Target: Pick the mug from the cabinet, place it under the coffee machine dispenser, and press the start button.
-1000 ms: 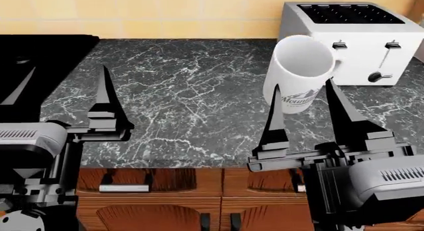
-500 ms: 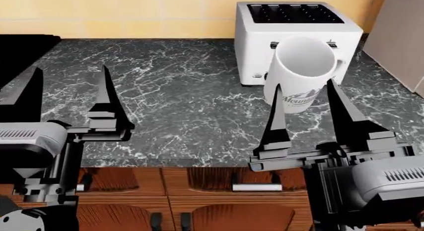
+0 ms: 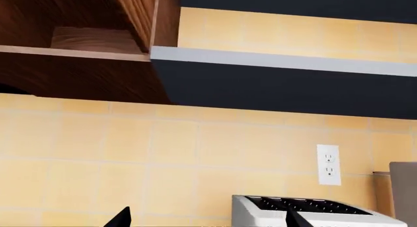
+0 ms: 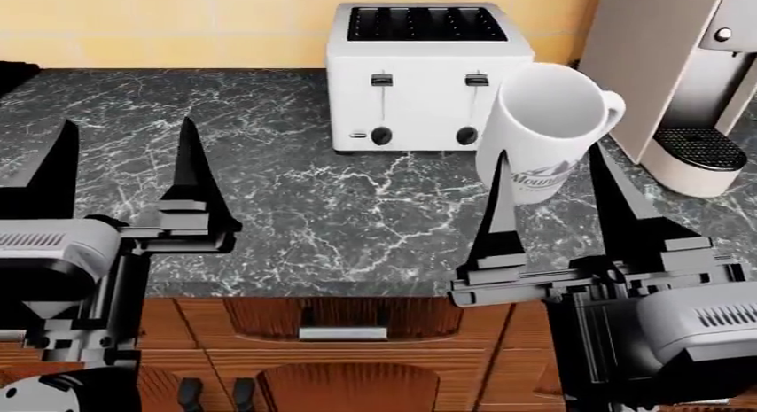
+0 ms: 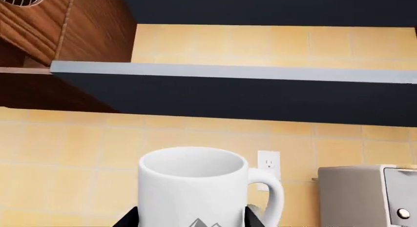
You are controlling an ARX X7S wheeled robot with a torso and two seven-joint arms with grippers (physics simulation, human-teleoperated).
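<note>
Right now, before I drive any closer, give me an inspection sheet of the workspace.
Surface: dark marbled stone countertop, bare at the middle.
Job's things: white glossy ceramic mug with a mountain logo, upright, held above the counter; tall silver-grey coffee machine at far right, its dark drip tray unoccupied.
Clutter: wide white four-slot toaster against the wall.
Hands: right hand shut on the mug; left hand open, holding nothing.
Cables: nothing seen.
Surroundings: yellow tiled backsplash, white wall outlet, wooden cabinets below.
</note>
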